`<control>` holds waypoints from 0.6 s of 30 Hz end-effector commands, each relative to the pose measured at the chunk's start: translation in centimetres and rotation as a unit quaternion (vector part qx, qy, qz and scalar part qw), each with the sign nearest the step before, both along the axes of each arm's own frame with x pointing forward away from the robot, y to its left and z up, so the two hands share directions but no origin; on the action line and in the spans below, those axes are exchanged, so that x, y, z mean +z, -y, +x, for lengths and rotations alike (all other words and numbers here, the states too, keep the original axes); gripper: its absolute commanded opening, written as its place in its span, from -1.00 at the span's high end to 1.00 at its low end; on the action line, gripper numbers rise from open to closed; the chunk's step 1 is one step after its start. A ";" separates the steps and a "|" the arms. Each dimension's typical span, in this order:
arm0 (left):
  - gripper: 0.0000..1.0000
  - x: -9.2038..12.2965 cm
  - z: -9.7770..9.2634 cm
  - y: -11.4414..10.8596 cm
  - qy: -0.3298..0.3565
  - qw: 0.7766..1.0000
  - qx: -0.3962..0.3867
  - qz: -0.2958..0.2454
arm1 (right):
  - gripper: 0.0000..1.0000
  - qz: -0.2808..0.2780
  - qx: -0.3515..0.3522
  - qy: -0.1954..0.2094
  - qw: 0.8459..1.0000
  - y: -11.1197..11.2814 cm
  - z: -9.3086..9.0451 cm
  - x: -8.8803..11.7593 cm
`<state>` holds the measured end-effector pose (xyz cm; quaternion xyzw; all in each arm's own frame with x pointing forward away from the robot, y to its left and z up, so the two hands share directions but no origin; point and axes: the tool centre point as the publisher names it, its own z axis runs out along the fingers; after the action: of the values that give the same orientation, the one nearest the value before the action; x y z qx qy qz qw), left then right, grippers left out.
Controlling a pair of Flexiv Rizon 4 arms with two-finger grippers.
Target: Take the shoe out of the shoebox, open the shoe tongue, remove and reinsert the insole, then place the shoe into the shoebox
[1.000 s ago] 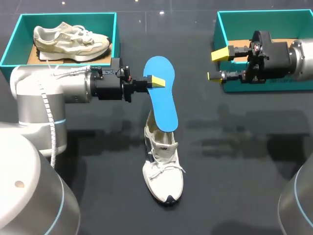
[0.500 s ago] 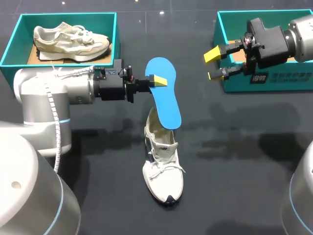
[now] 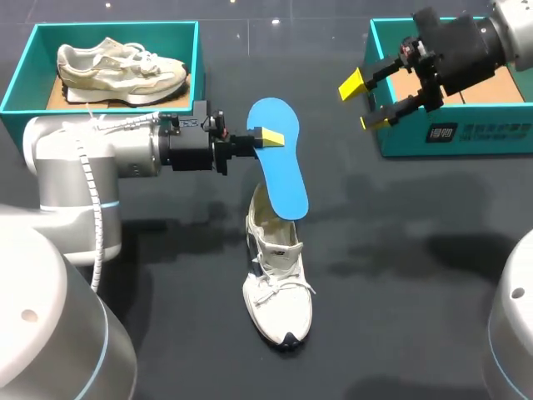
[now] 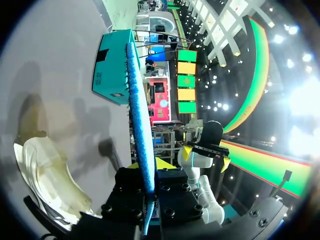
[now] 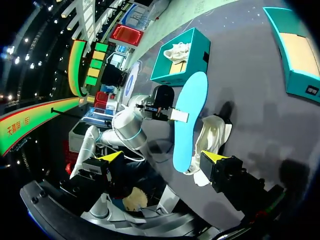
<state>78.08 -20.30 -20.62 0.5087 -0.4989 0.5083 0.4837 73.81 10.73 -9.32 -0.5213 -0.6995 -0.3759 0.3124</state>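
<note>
Seen from above, on a dark counter. At far left, toward the back, a teal box holding a beige shoe lying lengthwise inside it.

Just in front of that box, the left arm, stretched sideways toward the middle. Left jaws clamped on a blue insole near its upper half, one yellow fingertip pressed flat on its face. Insole held off the counter, long axis running from back to front, its lower end over the opening of a white shoe; contact between the two not possible to judge. From the left wrist, the same insole seen edge-on, pinched between both sides of the jaws.

White shoe upright on its sole in the middle of the counter, toe toward the near edge, laces loose, outside either box.

Right of centre, toward the back, the right arm, coming in from the upper right corner. Right jaws spread wide, gripping nothing, hanging just beside the near left corner of a teal shoebox, well apart from the insole. Shoebox at far right, brown floor showing.
</note>
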 end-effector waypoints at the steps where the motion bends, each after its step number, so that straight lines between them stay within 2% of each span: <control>1: 1.00 0.0 0.0 0.0 0.000 1.000 -0.001 0.000 | -1.00 -0.133 -0.020 -0.001 0.991 -1.0 0.1 1.5; 6: 1.00 0.0 0.0 0.0 0.000 1.000 -0.001 0.000 | -1.00 -0.195 -0.021 -0.013 0.981 -2.4 0.4 2.2; 8: 1.00 0.0 0.0 0.0 0.000 1.000 -0.001 0.000 | -1.00 -0.243 -0.031 -0.028 0.969 -3.0 0.5 2.4; 18: 1.00 0.0 0.0 0.0 0.000 1.000 -0.001 0.000 | -1.00 -0.326 -0.060 -0.036 0.943 -5.2 1.0 2.7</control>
<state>78.10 -20.29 -20.62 0.5086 -0.4994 0.5077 0.4839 74.17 14.90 -6.66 -0.6250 -0.7171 -0.2161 0.2201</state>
